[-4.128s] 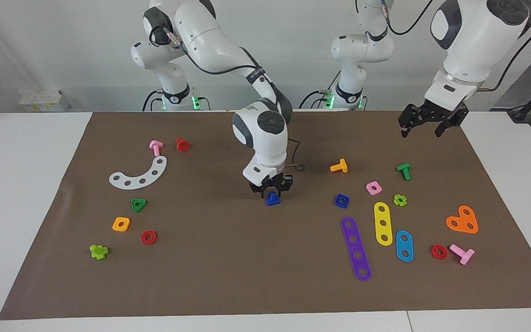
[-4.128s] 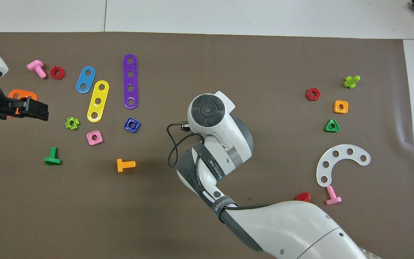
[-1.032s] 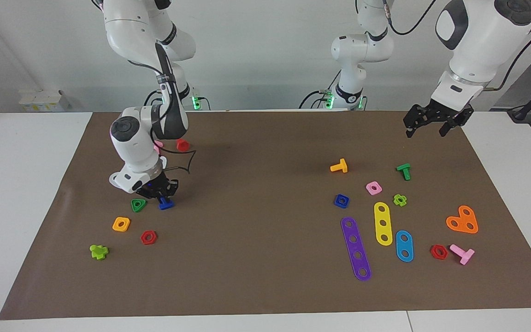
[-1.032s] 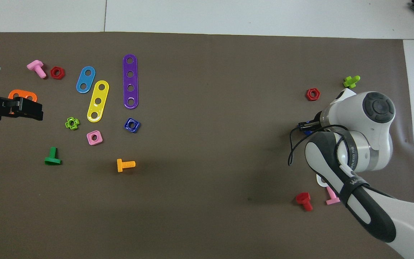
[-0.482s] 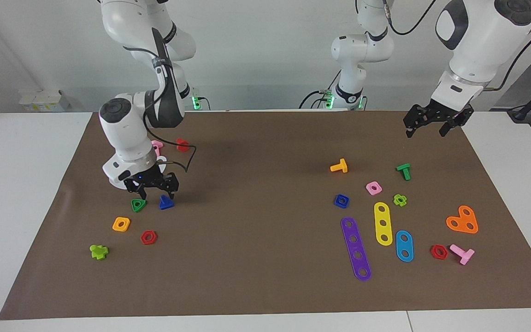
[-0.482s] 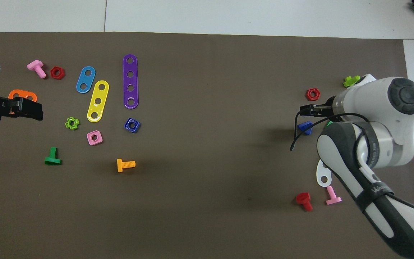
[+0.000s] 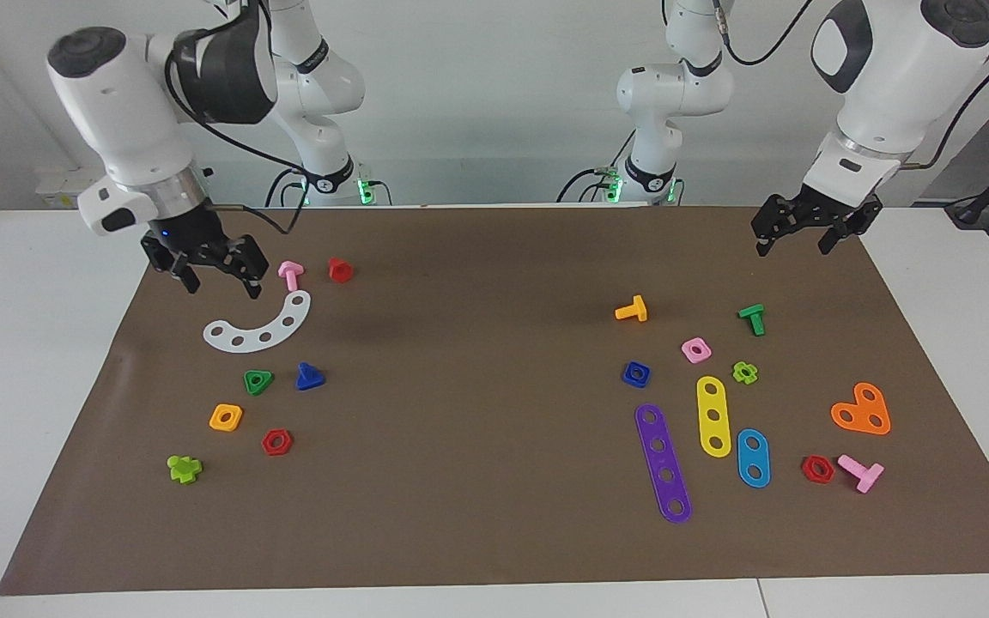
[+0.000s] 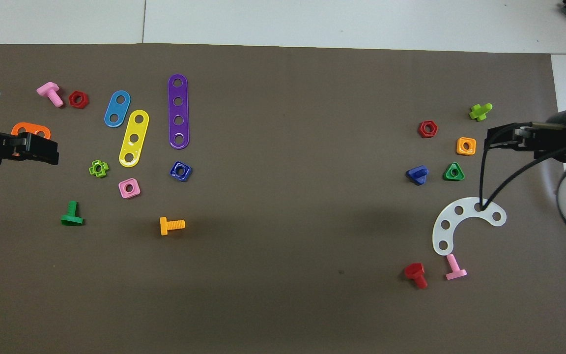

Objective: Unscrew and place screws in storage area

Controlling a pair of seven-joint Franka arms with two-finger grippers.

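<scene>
The blue screw [image 7: 309, 376] lies on the brown mat beside the green triangular nut [image 7: 258, 381], with nothing holding it; it also shows in the overhead view [image 8: 417, 174]. Around it are the white curved strip [image 7: 258, 326], the orange square nut [image 7: 226, 417] and the red hex nut [image 7: 276, 442]. My right gripper [image 7: 220, 287] is open and empty, raised over the mat's edge by the white strip, well apart from the screw. My left gripper [image 7: 791, 240] is open and empty, held up over the mat at the left arm's end, where that arm waits.
At the left arm's end lie a blue square nut [image 7: 635, 373], purple [image 7: 663, 463], yellow [image 7: 712, 415] and blue [image 7: 752, 457] strips, an orange heart plate [image 7: 862, 410], and orange [image 7: 632, 310], green [image 7: 752, 318] and pink [image 7: 860, 472] screws. A pink screw [image 7: 290, 274] and a red one [image 7: 339, 269] lie by the white strip.
My right gripper carried the blue screw from mid-mat to beside the green triangular nut, let it go, then rose and drew back toward the mat's edge. The left arm has barely moved.
</scene>
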